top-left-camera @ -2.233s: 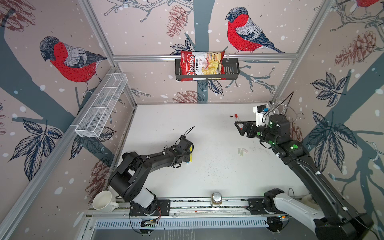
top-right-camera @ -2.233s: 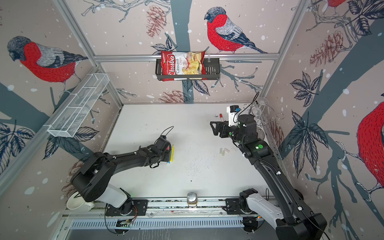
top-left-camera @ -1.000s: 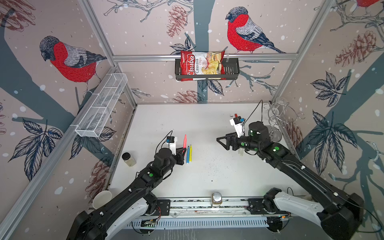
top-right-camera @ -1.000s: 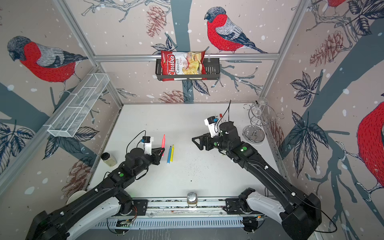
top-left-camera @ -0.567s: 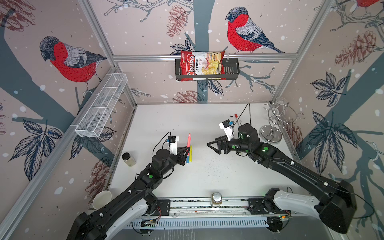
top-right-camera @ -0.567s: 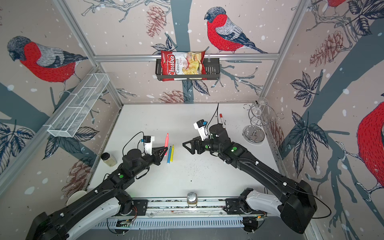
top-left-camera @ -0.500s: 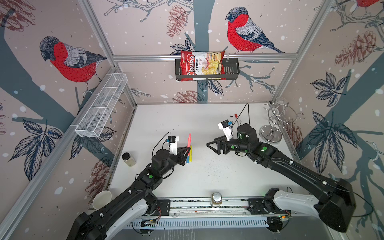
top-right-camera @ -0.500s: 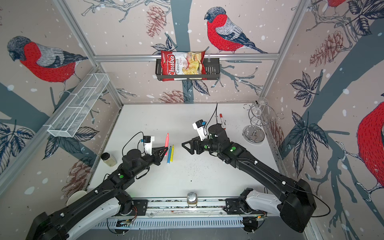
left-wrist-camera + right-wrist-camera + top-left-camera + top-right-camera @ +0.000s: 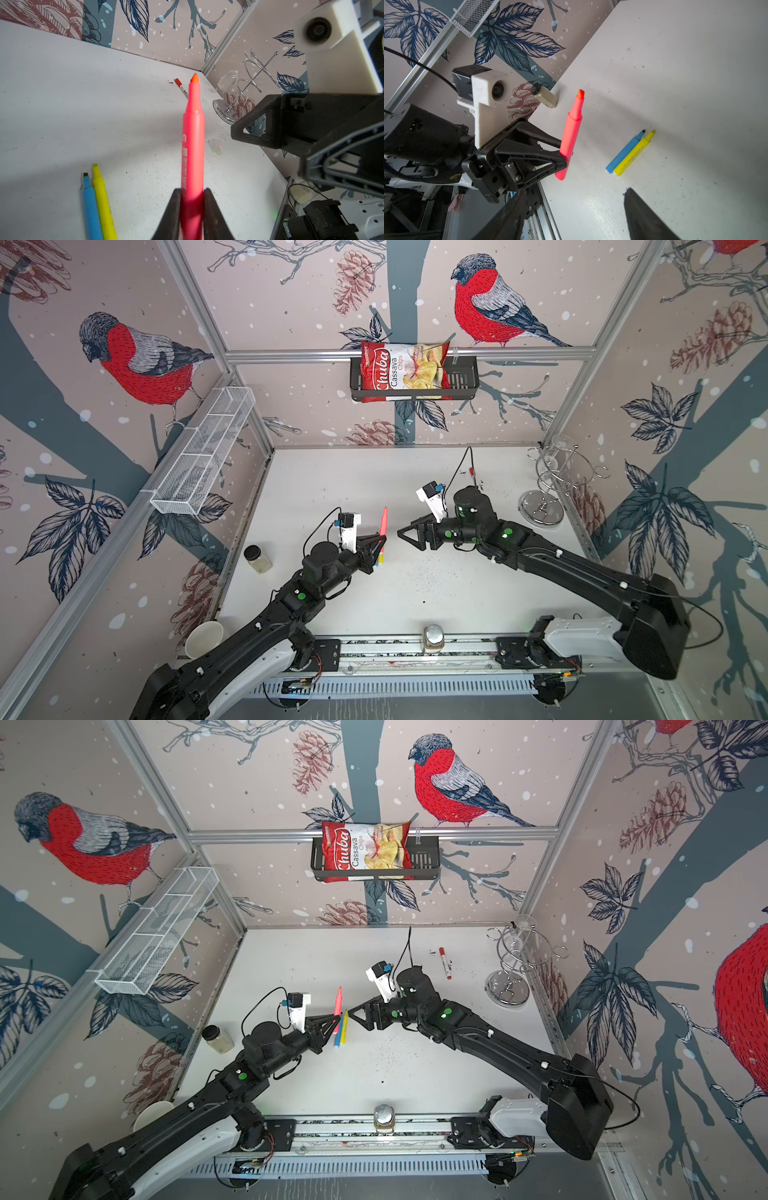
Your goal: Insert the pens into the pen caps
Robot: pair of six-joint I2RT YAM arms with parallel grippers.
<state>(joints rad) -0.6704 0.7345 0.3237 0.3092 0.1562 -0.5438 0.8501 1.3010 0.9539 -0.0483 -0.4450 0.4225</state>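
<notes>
The left fingers [image 9: 172,215] pinch an uncapped pink-red pen [image 9: 192,149] with orange tip.

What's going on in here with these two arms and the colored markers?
The left gripper is clamped on a pink-red pen, holding it uncapped and lifted off the table. The right gripper faces it close by, jaws apart with nothing between them. A blue pen and a yellow pen lie side by side on the table, also uncapped. A white pen lies farther back, and whitish pen caps lie loose on the table.
</notes>
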